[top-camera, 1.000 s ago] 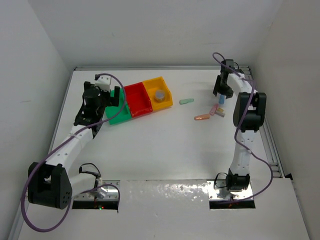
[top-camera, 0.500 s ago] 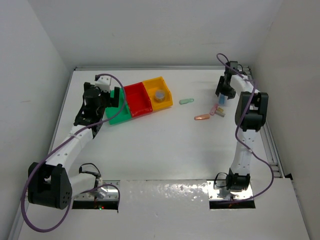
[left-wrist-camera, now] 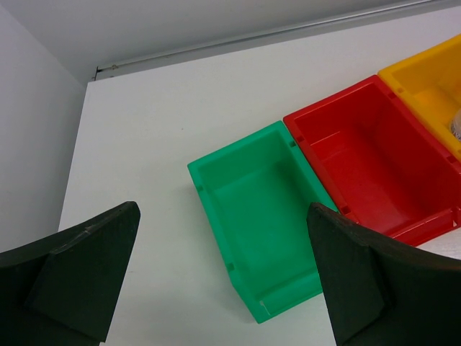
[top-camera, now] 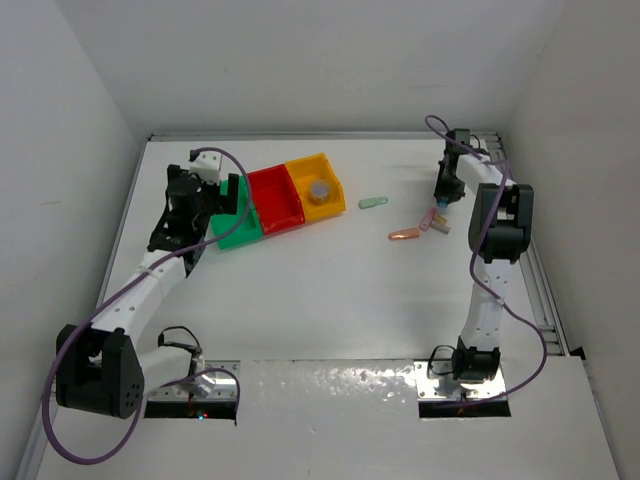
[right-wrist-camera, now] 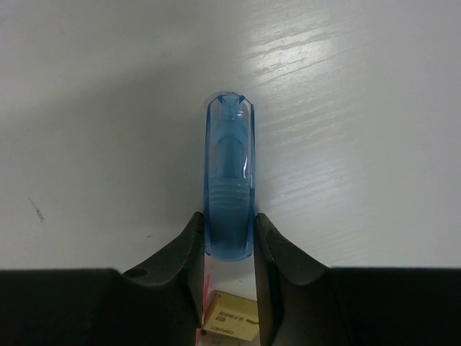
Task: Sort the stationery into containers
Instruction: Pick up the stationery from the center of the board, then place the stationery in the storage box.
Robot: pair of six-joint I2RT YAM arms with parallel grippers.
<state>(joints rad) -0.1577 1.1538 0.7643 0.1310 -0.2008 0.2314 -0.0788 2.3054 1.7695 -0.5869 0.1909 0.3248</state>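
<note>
While the left pincer (left-wrist-camera: 222,209) gapes wide, the right pincer (right-wrist-camera: 228,222) clamps a translucent, round-tipped blue oblong piece (right-wrist-camera: 229,162).

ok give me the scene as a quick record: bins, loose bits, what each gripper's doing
green bin: empty
red bin: empty
yellow bin: holds the grey roll
loose on table: pale green piece, orange piece, pink piece, tan block
left gripper: open, holding nothing, over the green bin
right gripper: shut on the blue piece, at the far right beside the loose cluster
lift of blue piece off the table: cannot tell
</note>
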